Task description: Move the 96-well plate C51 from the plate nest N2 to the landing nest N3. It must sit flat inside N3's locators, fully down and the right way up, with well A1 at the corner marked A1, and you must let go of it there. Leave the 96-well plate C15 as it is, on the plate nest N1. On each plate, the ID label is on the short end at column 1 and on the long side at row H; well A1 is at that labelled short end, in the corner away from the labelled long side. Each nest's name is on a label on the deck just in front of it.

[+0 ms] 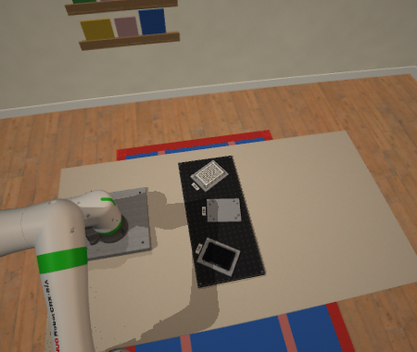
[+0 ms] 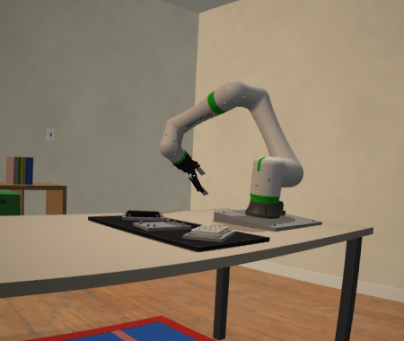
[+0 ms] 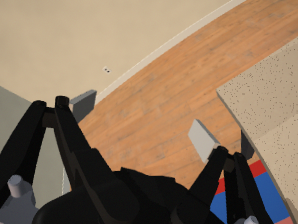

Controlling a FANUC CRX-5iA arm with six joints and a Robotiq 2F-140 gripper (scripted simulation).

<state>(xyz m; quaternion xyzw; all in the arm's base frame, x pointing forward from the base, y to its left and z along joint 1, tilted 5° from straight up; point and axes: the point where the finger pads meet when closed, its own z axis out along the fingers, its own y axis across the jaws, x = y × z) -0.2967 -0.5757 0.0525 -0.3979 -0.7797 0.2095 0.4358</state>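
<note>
My jaws stood wide and empty, raised well above the bench (image 2: 42, 251). Labels were unreadable, so which plate was C51 could not be told: the white plate (image 1: 209, 175) or the black plate (image 1: 218, 256). Risk: I could lift the wrong plate, or seat it reversed on the bare nest (image 1: 223, 209).

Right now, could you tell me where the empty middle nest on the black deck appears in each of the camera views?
Top: the empty grey nest lies mid-deck, between the white plate and the black plate.
Exterior: the same nest is the middle one of three on the deck, below the open gripper.
Wrist: not in it; only wall, floor and a table corner show.
Shared landmark: the black deck, seen in top and exterior.
</note>
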